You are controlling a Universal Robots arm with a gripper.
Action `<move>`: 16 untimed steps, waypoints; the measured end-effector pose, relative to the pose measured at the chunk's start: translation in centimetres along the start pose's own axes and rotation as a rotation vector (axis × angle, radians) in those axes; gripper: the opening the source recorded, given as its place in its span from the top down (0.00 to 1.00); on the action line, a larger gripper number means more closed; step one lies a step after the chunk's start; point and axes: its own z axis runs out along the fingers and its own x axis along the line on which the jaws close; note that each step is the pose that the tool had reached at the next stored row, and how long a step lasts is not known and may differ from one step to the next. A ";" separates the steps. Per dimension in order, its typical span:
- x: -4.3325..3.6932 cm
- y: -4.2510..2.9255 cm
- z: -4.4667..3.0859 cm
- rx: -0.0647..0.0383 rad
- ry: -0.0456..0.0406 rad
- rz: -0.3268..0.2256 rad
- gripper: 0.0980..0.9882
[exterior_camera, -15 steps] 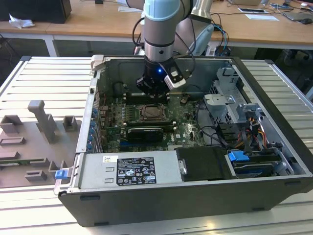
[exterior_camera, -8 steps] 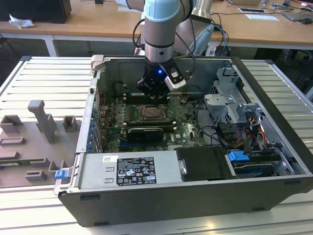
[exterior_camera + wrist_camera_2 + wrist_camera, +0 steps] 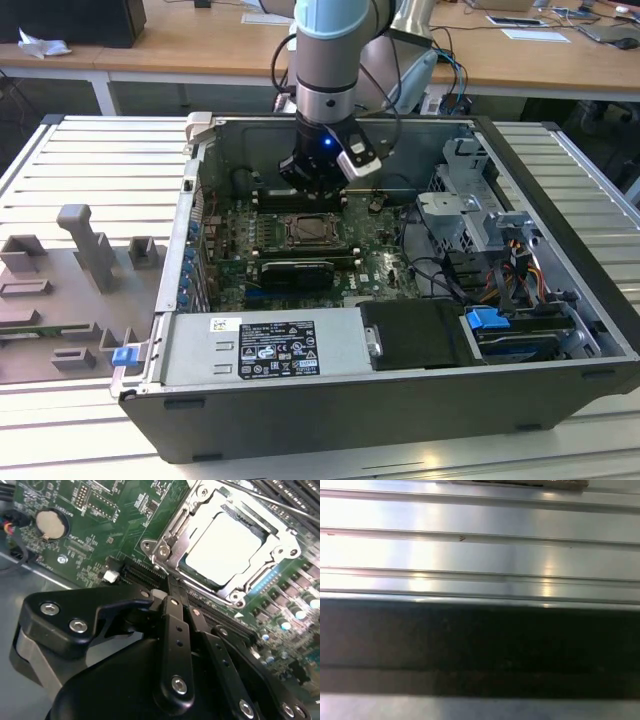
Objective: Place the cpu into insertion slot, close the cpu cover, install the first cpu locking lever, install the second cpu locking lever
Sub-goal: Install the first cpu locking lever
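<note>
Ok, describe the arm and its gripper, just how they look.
In the exterior view the arm is a silver-grey tube with a pale blue joint cap; black cables run beside it and a small blue light glows at the wrist. The gripper in the second wrist view is matte black, with rounded linkage plates, silver screw heads and narrow flat fingers marked by small holes.

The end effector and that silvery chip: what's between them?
In the second wrist view, the end effector sits apart from the cpu; between them lie the cover's metal edge with its screws and a dark slot on the green board.
</note>
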 end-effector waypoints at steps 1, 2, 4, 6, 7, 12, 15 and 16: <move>-0.01 0.02 -0.29 0.000 0.0000 0.000 0.99; -0.02 0.03 -0.47 0.000 0.0000 0.000 0.99; -0.02 0.03 -0.48 0.000 -0.0001 0.000 0.99; -0.02 0.03 -0.49 0.000 0.0000 0.000 0.99; -0.01 0.02 -0.48 0.000 0.0000 0.000 0.99; 0.01 -0.14 0.12 0.000 0.0000 0.000 0.99; -0.03 -0.19 0.70 0.000 0.0000 0.000 0.99; -0.06 -0.20 0.85 0.000 0.0000 0.000 0.99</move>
